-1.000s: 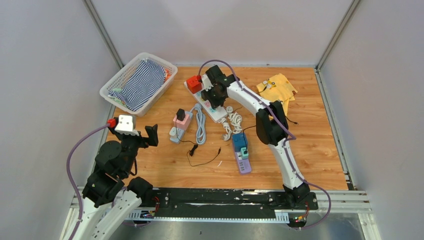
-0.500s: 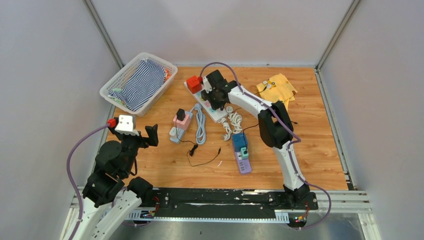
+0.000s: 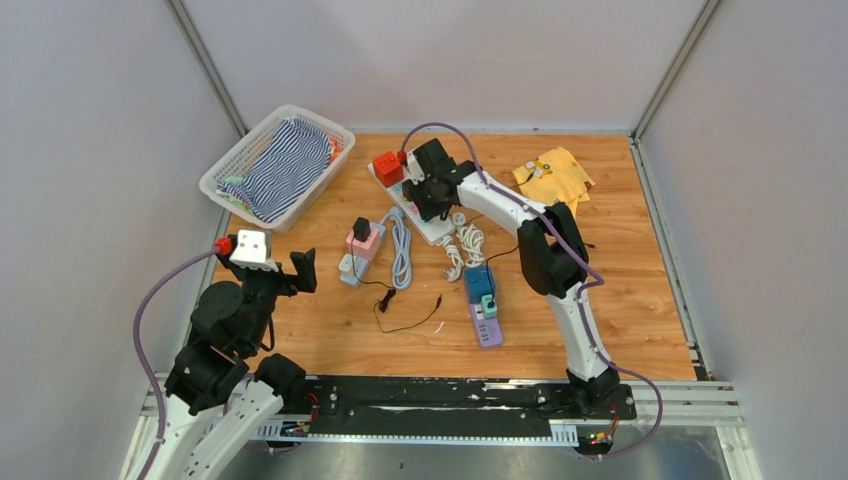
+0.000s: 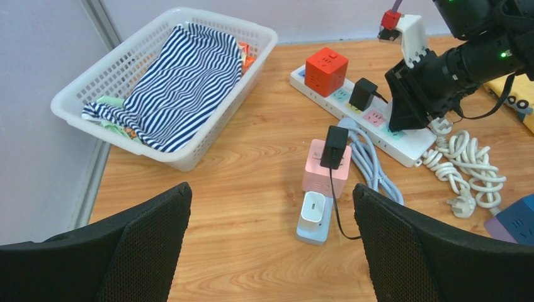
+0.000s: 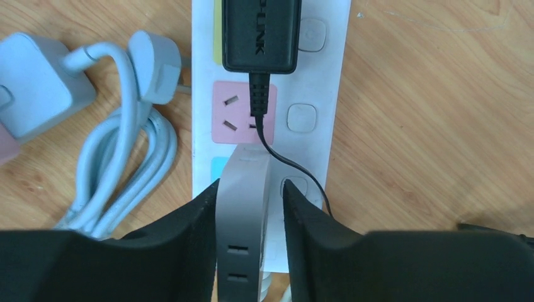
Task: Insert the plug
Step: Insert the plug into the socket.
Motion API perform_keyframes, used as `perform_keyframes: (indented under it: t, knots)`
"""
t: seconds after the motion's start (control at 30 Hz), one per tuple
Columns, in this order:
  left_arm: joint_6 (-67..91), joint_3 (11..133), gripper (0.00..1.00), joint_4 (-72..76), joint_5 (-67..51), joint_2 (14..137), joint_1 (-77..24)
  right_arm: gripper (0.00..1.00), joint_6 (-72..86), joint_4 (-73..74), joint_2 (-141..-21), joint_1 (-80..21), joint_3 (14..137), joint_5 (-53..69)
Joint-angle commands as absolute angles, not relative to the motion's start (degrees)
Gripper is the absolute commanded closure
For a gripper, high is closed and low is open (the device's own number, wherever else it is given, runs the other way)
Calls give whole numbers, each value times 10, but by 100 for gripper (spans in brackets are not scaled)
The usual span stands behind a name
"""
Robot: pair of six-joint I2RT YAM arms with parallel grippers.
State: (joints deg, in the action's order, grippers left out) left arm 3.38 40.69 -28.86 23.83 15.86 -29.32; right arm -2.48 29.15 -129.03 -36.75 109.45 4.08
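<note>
**Top view.** Since the earlier frames the right arm's elbow has shifted slightly toward the right of the frame. The right hand (image 3: 424,195) has drawn a little toward the lower right, staying low over the white power strip (image 3: 437,228) at upper centre of the bench (image 3: 620,300). The left hand (image 3: 275,265) has not moved and is parked at lower left, well apart from the strip. The red cube socket (image 3: 388,167) sits at the strip's far end.

**Left wrist view.** The left hand's fingers (image 4: 138,245) stand wide with nothing between them. At upper right the right hand covers the strip just beside the seated black adapter (image 4: 363,93). The task's plug is hidden behind it here.

**Right wrist view.** The white plug (image 5: 242,207) stands upright on the strip at lower centre. It sits on the blue socket (image 5: 217,167), just below the vacant pink socket (image 5: 236,119). The right hand's fingers (image 5: 189,239) bracket it narrowly: the left pad touches and a sliver of strip shows beside the right pad. Whether a grip remains cannot be told.

**Reading.** The plug looks seated or nearly so, and the hand appears to be letting go. How deep the pins sit is hidden, so the insertion is judged almost complete and awaits a clean retreat upward.
</note>
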Motion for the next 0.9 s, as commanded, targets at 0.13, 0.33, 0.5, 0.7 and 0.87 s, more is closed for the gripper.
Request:
perform_keyframes:
  t: [0.13, 0.33, 0.5, 0.7, 0.87]
  knots:
    - [31, 402, 0, -284, 252, 155, -291, 53, -28, 315, -1288, -372, 1146, 54]
    - [31, 401, 0, -283, 250, 155, -291, 62, -40, 336, -1287, -373, 1141, 53]
    - [31, 401, 0, -283, 249, 154, -291, 57, -52, 352, -1288, -373, 1127, 45]
    - [31, 401, 0, -284, 250, 154, -291, 65, -59, 355, -1289, -373, 1123, 39]
    - [30, 401, 0, -284, 250, 155, -291, 65, -60, 355, -1296, -374, 1127, 37]
